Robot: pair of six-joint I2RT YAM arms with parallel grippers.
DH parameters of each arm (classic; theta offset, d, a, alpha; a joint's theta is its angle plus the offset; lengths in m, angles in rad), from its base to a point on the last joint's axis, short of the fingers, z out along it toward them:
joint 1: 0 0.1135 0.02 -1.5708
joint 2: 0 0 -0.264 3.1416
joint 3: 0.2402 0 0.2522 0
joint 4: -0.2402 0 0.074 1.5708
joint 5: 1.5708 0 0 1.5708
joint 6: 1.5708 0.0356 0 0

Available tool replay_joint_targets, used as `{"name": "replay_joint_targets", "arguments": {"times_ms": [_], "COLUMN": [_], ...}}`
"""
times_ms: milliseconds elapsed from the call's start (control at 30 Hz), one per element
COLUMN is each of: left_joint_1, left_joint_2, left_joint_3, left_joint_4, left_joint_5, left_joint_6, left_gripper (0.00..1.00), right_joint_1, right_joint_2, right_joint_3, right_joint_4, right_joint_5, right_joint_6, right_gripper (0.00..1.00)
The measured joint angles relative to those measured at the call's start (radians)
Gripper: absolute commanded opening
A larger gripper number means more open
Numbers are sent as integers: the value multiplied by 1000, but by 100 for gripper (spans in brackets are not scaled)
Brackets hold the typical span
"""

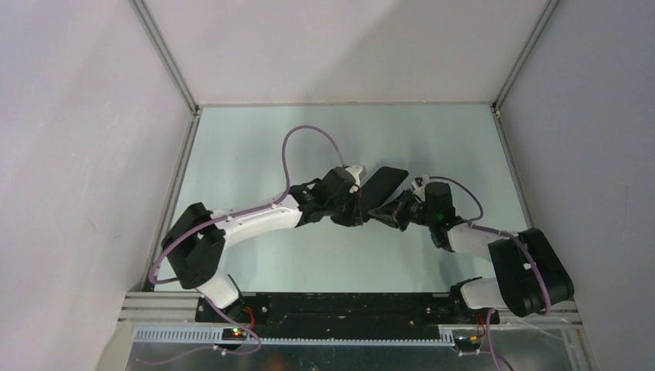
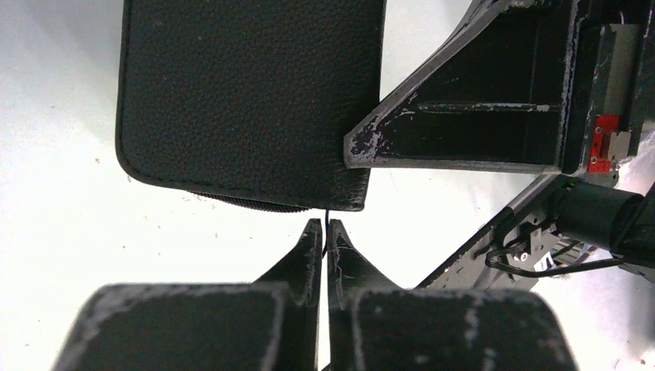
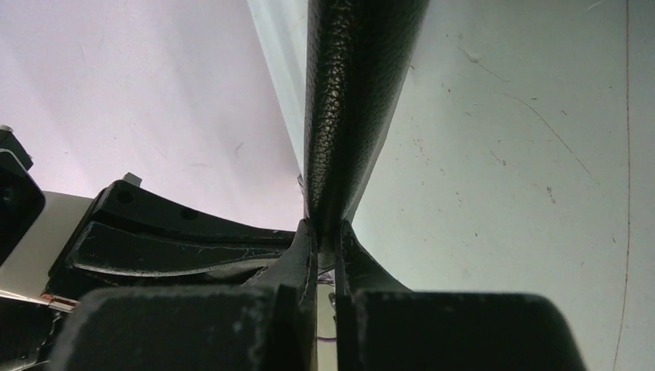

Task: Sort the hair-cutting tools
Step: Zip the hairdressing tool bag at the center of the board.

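Observation:
A black leather-look zip case (image 1: 384, 185) hangs over the middle of the table between my two grippers. My left gripper (image 1: 359, 202) is shut; in the left wrist view its tips (image 2: 325, 228) pinch a thin dark zip pull (image 2: 327, 217) at the case's (image 2: 247, 100) zipped edge. My right gripper (image 1: 388, 211) is shut on a corner of the case (image 3: 355, 100), whose edge runs down between the fingertips (image 3: 328, 232). The right gripper's finger (image 2: 463, 131) shows beside the case in the left wrist view. The hair-cutting tools are out of view.
The pale green table (image 1: 255, 147) is walled by white panels on the left, back and right. Both arms reach inward from their bases at the near edge, and a purple cable (image 1: 297, 139) loops above the left arm.

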Motion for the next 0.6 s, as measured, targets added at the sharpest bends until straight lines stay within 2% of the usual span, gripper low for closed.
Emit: {"name": "replay_joint_targets", "arguments": {"times_ms": [267,433,600], "left_joint_1": [8,119,130], "left_joint_2": [-19,-25,-29], "left_joint_3": [-8,-69,-69], "left_joint_4": [-3,-45,-57], "left_joint_5": [-39,-77,-64], "left_joint_6": [27,29,30], "left_gripper": [0,0,0], "right_joint_1": [-57,-69,-69], "right_joint_2": [-68,-126,-167], "right_joint_3": [0,0,0], "right_joint_4": [-46,-114,-173], "right_joint_5": [-40,-77,-78], "right_joint_6": [9,5,-23], "right_gripper": [0,0,0]}}
